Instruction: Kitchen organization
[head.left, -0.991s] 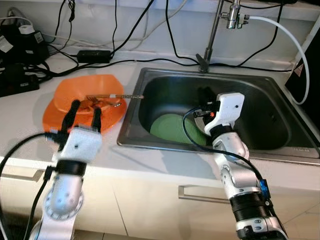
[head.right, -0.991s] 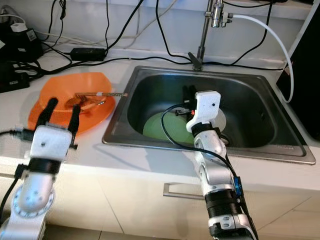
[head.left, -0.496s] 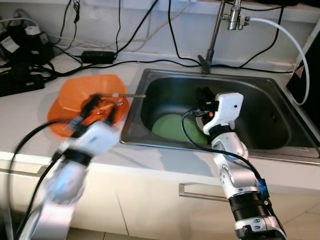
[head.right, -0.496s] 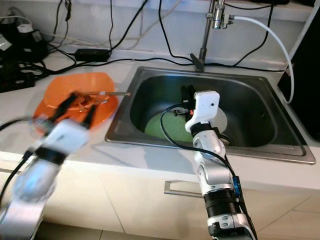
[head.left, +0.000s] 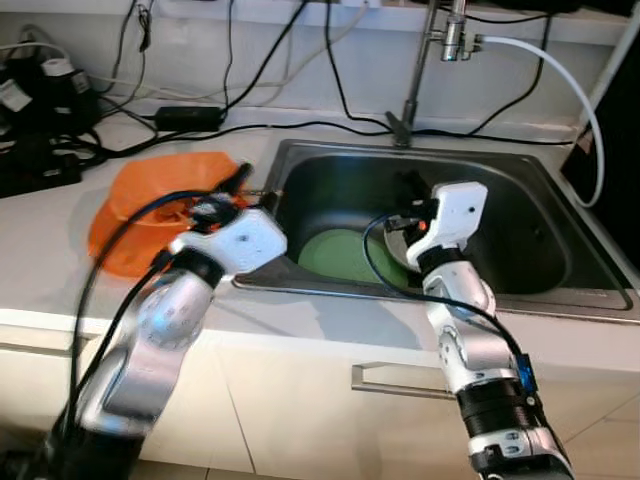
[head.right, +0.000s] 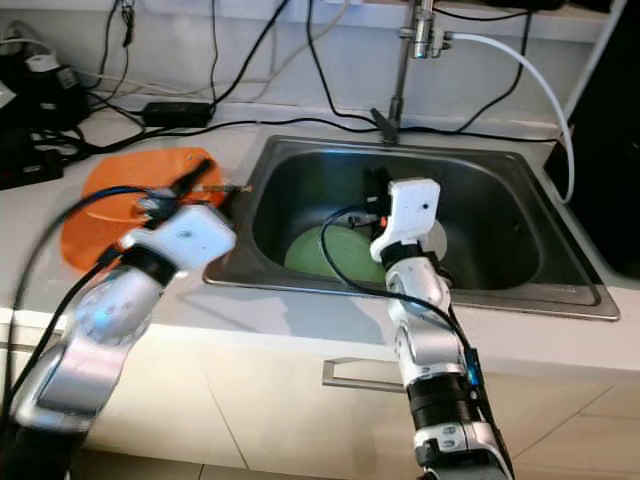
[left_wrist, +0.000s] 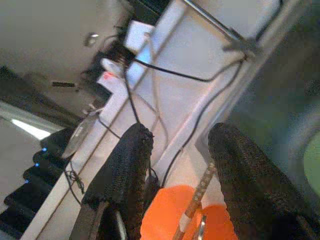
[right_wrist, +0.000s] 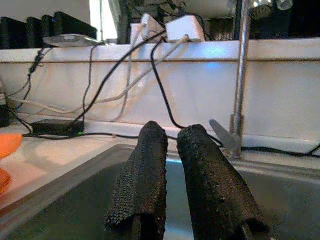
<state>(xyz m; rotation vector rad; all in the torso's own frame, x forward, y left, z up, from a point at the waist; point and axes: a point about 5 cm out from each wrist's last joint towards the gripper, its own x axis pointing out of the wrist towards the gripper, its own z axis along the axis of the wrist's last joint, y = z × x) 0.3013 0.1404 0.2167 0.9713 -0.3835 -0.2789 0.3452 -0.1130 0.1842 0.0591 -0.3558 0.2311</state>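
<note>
One orange plate (head.left: 130, 215); one green plate (head.left: 345, 255)

An orange plate (head.left: 128, 215) sits on the white counter (head.left: 45, 235) just left of the steel sink (head.left: 560, 235). A thin wooden-handled utensil (left_wrist: 199, 199) lies across the plate, its tip reaching toward the sink's edge. A green plate (head.left: 340, 255) lies flat on the sink's bottom.

Black cables (head.left: 300, 125) and a power brick (head.left: 188, 115) along the counter's back edge.
</note>
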